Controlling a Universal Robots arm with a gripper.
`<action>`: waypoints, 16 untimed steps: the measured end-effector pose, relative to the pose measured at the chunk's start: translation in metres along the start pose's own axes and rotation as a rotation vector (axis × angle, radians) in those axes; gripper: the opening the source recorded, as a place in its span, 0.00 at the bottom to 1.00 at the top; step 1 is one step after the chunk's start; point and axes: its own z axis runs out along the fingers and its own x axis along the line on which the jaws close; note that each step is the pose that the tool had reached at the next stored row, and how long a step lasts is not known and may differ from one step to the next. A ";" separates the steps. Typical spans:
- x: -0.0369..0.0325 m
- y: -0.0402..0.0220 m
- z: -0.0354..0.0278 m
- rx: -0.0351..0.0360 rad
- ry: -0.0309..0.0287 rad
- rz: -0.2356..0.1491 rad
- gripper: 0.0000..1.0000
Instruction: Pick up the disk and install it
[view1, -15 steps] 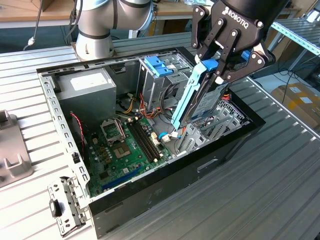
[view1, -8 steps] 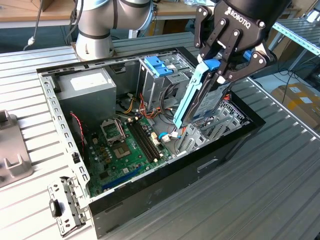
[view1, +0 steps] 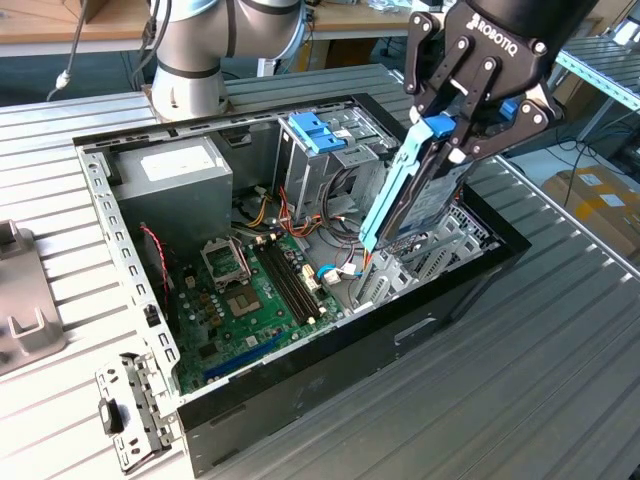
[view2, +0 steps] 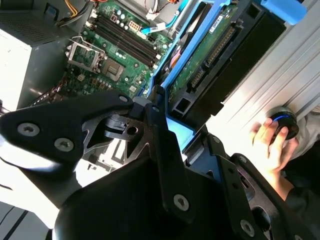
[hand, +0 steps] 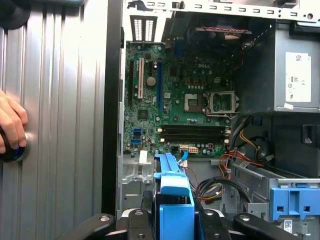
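Gripper (view1: 452, 135) clamped on tab end of disk (view1: 425, 205) | disk held on edge, tilted, lower end over case (view1: 330, 350) beside cage (view1: 440, 255), probably to align for sliding in | not yet seated

The disk (view1: 425, 195), a flat dark drive framed by a bright blue carrier, hangs on edge and steeply tilted over the open computer case (view1: 330, 350). The gripper (view1: 455, 140) clamps its upper, tabbed end. Its green circuit-board face shows in the second wrist view.
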 end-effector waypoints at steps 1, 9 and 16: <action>0.0000 -0.0014 0.0000 -0.0001 0.0000 0.000 0.37; 0.0003 -0.0107 0.0006 -0.0006 0.0000 0.000 0.37; 0.0004 -0.0140 0.0013 -0.0006 0.0000 0.000 0.37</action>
